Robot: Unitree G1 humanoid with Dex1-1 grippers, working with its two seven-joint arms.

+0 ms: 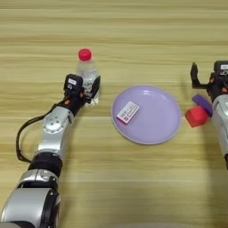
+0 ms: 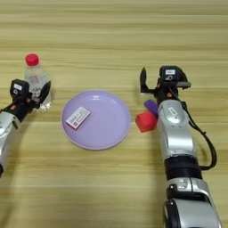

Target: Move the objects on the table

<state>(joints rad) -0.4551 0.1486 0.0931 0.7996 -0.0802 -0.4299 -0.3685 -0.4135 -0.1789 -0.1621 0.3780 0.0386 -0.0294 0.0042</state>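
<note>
A clear plastic bottle (image 1: 87, 73) with a red cap stands upright on the table (image 1: 114, 26), left of the lilac plate. My left gripper (image 1: 83, 87) is shut on the bottle's lower half, one black finger on each side. A white-and-red card (image 1: 128, 112) lies on the left part of the plate. Just right of the plate sits a small red cube (image 2: 144, 121), and a small purple block (image 2: 151, 106) touches its far right corner. My right gripper (image 2: 162, 84) hovers open just beyond the purple block, holding nothing.
The round lilac plate (image 1: 156, 127) lies in the middle, between the two arms. My left forearm (image 1: 55, 129) stretches from the lower left up to the bottle; my right forearm (image 2: 176, 133) runs down the right side.
</note>
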